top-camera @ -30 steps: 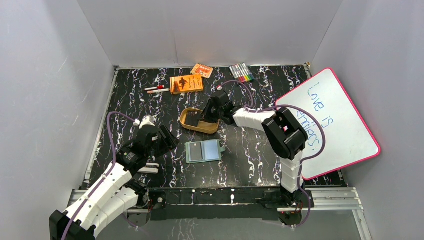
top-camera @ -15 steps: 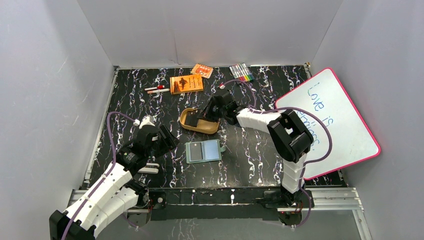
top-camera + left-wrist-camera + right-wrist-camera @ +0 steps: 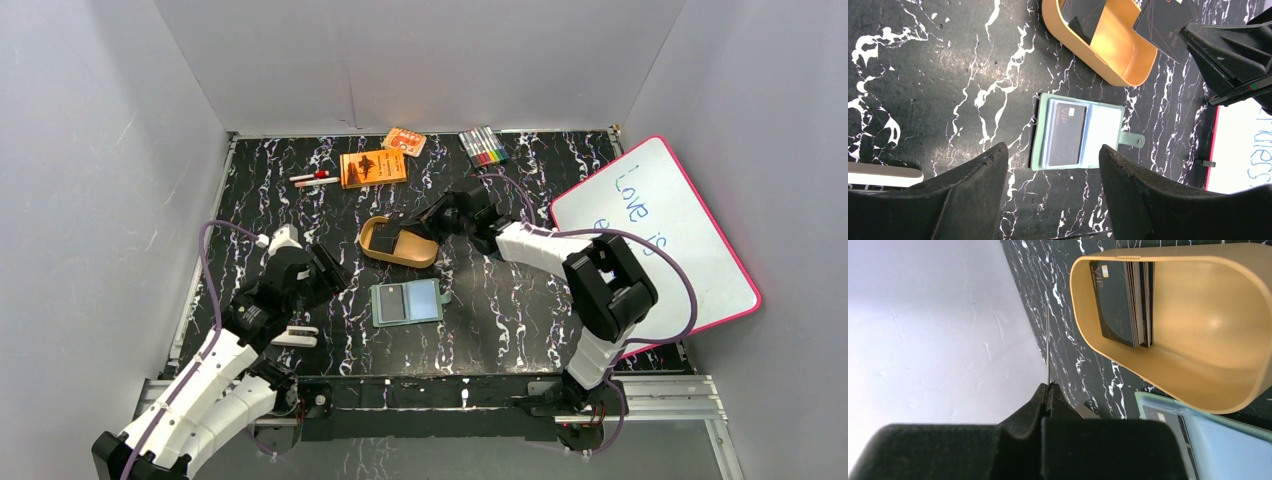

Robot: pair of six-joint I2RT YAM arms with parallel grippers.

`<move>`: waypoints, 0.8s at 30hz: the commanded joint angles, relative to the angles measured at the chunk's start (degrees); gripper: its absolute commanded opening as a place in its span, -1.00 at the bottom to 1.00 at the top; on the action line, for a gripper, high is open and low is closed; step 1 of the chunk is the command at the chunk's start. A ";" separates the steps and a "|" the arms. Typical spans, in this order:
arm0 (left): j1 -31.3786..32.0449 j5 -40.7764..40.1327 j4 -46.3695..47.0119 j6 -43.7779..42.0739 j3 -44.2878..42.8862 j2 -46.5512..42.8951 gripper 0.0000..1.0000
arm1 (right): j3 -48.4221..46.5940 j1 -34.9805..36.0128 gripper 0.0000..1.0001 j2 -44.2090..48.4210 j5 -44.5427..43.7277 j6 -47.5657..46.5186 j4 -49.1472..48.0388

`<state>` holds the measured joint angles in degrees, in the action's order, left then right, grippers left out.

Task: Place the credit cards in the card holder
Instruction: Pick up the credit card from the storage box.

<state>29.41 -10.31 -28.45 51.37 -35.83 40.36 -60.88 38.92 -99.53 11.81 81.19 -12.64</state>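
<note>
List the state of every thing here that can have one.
card holder: open, lying flat, inserted card in it
tan tray: holds stacked cards standing on edge
right gripper: shut on held card, above the tray
left gripper: open, empty
whiteboard: written on

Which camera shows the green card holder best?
The left wrist view. There the card holder lies open and whole, with a black card tucked in its pocket. The top view also shows it whole, but small. The right wrist view catches only one corner at the bottom edge.
</note>
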 commanded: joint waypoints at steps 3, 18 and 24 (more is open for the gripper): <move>0.03 -3.02 -2.14 -0.07 -2.66 -1.60 0.29 | -1.87 -0.81 -1.00 2.26 5.02 6.24 -3.73; 0.04 -1.74 -2.04 0.61 -3.80 -0.75 0.28 | 1.46 -1.85 -1.00 7.88 9.84 6.12 -4.87; 0.03 -1.82 -2.31 0.70 -4.27 -1.16 0.28 | 2.08 -2.16 -1.00 8.55 11.71 6.52 -6.34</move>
<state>29.41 -11.55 -29.98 51.70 -37.60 40.16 -58.78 37.19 -93.25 21.19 87.02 -15.20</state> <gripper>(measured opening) 0.640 0.012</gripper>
